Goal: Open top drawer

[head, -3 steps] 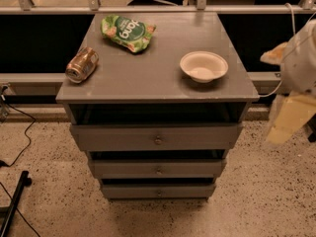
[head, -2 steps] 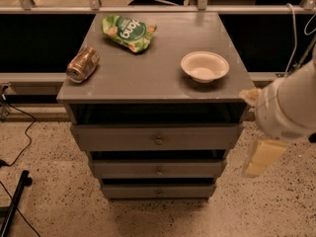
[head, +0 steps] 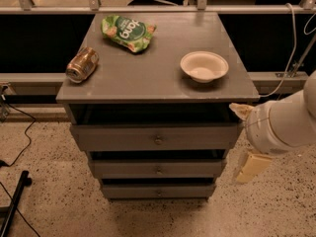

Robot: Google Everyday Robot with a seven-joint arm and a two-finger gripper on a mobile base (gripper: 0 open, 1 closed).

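Observation:
The top drawer (head: 118, 138) is the widest grey front under the cabinet top, with a small round metal knob (head: 158, 140) at its centre. A dark gap shows above its front. My gripper (head: 247, 138) is at the right end of that drawer front, by the cabinet's right front corner, well right of the knob. It is open and empty: one cream finger (head: 240, 110) points up-left by the cabinet top's corner, and the other (head: 253, 166) hangs lower beside the middle drawer. The white arm (head: 284, 122) comes in from the right edge.
Two narrower grey drawers, the middle one (head: 123, 169) and the bottom one (head: 128, 191), sit below. On the cabinet top (head: 148, 83) lie a brown can (head: 81, 64), a green chip bag (head: 128, 32) and a white bowl (head: 204, 66). Cables and a black stand leg (head: 12, 204) lie on the speckled floor at left.
The arm and gripper have moved left and down from the right edge of the view to the cabinet's right front corner. The drawers and the things on top have not moved.

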